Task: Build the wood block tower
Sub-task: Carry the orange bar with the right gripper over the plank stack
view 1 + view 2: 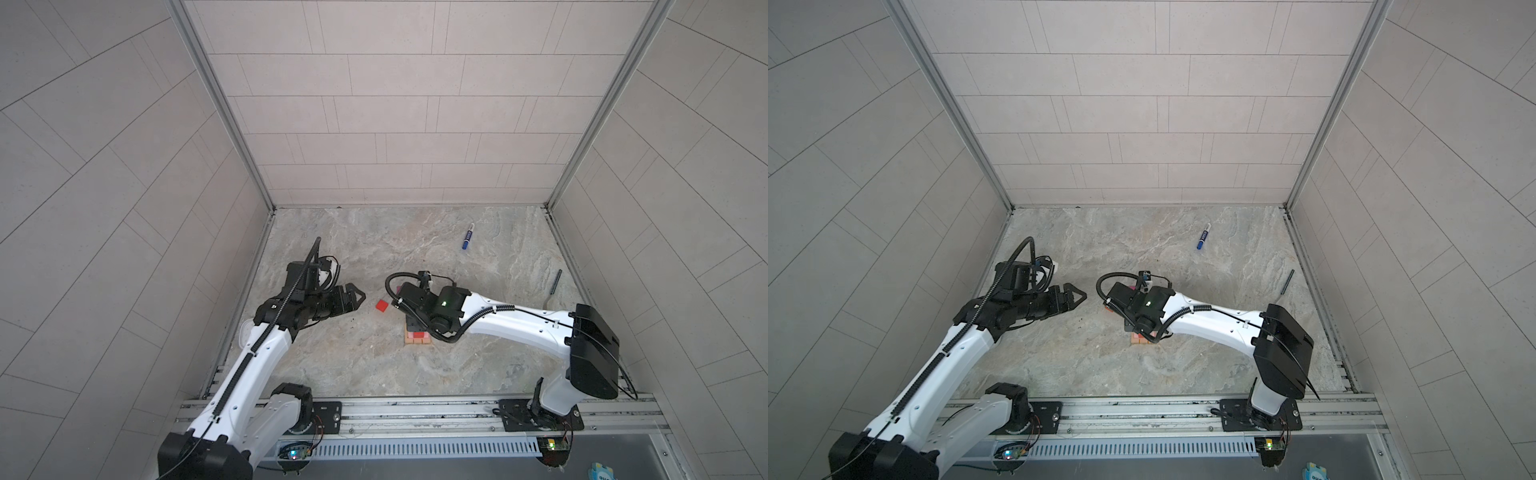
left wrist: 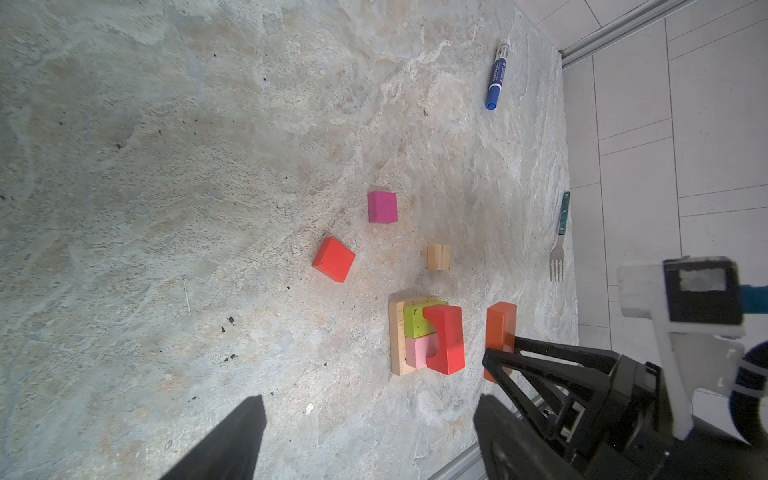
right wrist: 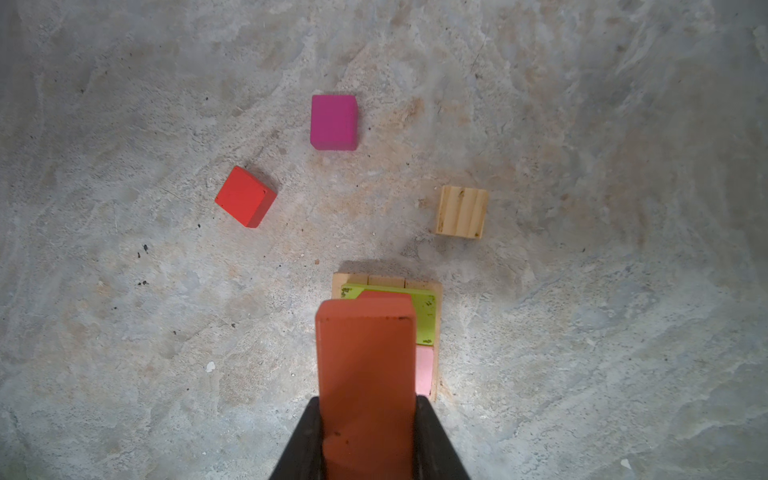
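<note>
I have the right gripper pinching the orange brick at one end, light, stiff, likely slick; left gripper spread wide, empty.

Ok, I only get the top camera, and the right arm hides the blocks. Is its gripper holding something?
Observer: Yes, the right gripper is shut on an orange brick.
Operator: What's stacked already?
Observer: A red arch sits on a lime-green brick and a pink brick, over tan planks.
Operator: Any loose blocks besides the red cube?
Observer: Yes, a magenta cube and a small tan block lie loose nearby.
</note>
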`<action>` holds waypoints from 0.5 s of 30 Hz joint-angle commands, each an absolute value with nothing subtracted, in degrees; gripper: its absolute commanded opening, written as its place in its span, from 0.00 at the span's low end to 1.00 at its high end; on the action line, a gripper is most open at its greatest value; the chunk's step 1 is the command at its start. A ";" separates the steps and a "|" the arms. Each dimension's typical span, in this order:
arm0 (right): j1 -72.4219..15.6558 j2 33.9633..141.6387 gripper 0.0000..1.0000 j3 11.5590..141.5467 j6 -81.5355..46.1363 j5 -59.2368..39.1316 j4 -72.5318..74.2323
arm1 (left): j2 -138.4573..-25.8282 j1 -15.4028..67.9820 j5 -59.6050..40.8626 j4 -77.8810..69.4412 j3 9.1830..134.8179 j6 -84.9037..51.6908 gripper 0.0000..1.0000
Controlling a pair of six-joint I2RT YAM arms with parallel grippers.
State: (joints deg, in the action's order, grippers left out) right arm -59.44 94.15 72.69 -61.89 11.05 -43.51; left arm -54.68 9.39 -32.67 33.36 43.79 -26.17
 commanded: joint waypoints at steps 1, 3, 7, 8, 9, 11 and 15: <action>-59.77 94.70 0.19 72.33 -64.69 13.50 -45.24 | -53.48 9.36 -33.43 32.77 43.03 -26.64 0.86; -59.77 94.83 0.19 72.33 -64.85 13.54 -45.59 | -53.25 9.33 -33.48 32.78 43.06 -26.60 0.86; -59.85 95.15 0.19 72.51 -65.47 12.93 -46.25 | -52.82 9.39 -33.47 32.87 43.00 -26.54 0.86; -59.87 95.19 0.19 72.47 -65.63 12.77 -46.35 | -52.75 9.41 -33.43 32.89 42.97 -26.67 0.86; -59.93 95.25 0.19 72.38 -65.80 12.79 -46.40 | -52.58 9.45 -33.43 32.91 42.91 -26.51 0.86; -60.18 95.40 0.19 72.31 -66.09 12.76 -46.66 | -52.51 9.46 -33.29 32.96 42.94 -26.57 0.86; -60.51 96.20 0.19 72.51 -66.16 12.41 -46.58 | -52.59 9.49 -33.29 32.96 42.97 -26.65 0.86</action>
State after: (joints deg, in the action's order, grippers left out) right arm -59.99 94.80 72.51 -64.18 11.42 -44.64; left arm -53.39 9.41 -33.06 33.23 43.75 -26.55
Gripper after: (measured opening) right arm 0.292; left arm 0.860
